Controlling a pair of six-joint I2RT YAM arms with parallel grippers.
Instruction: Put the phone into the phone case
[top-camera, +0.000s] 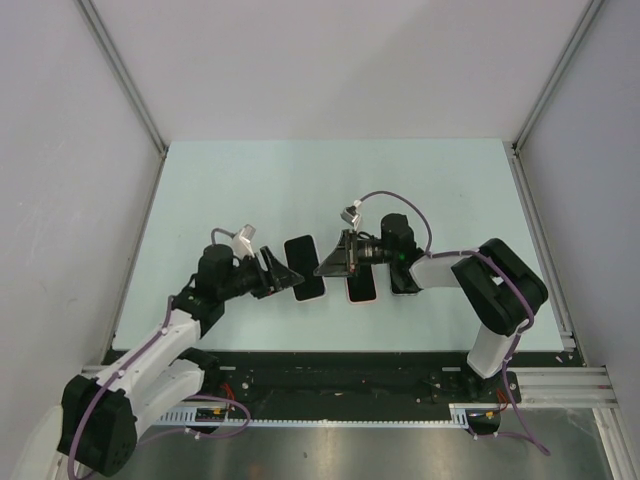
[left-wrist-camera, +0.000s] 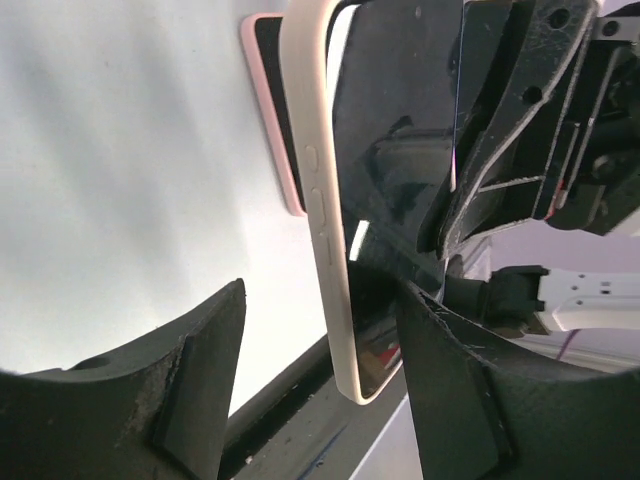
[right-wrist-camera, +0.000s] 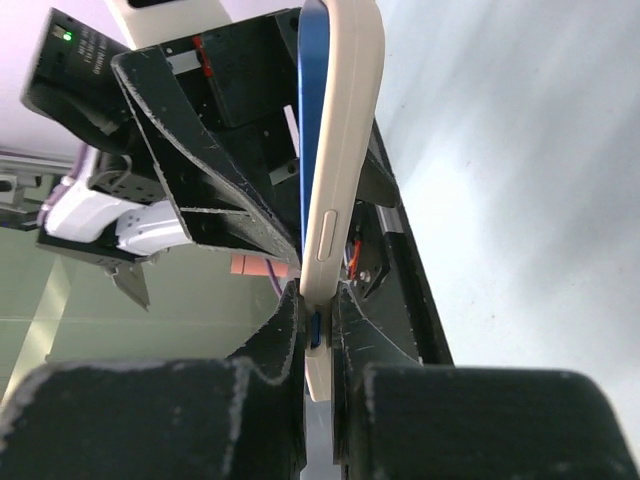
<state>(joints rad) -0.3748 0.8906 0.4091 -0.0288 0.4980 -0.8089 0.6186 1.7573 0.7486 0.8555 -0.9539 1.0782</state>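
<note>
The phone (top-camera: 303, 265), a slim slab with dark glass and a blue edge, is held glass-up well above the table between the two grippers. Its long axis runs far-to-near, across the line that joins them.

The pale green tabletop (top-camera: 300, 180) lies under it, and both arms reach inward from their own sides.

The right gripper (right-wrist-camera: 318, 322) is clamped across the thickness of the phone and its case together, on the right long edge. The left gripper (top-camera: 285, 270) has its fingers well apart. One sits on the table side and one above, and the left long edge of the phone lies in the gap between them (whether the upper finger already touches the glass I cannot tell).

So the phone lies directly ahead of the left gripper, edge-on to it, and that arm is the free one.

The soft cream-coloured phone case (left-wrist-camera: 322, 210) wraps the phone's back and rim. In the right wrist view a blue strip stands proud of the cream along one side, so I judge the phone not fully seated. A squeeze by the left gripper looks the likely next move.

A pink-rimmed dark slab (top-camera: 360, 287) lies flat on the table just beside, under the right gripper.
</note>
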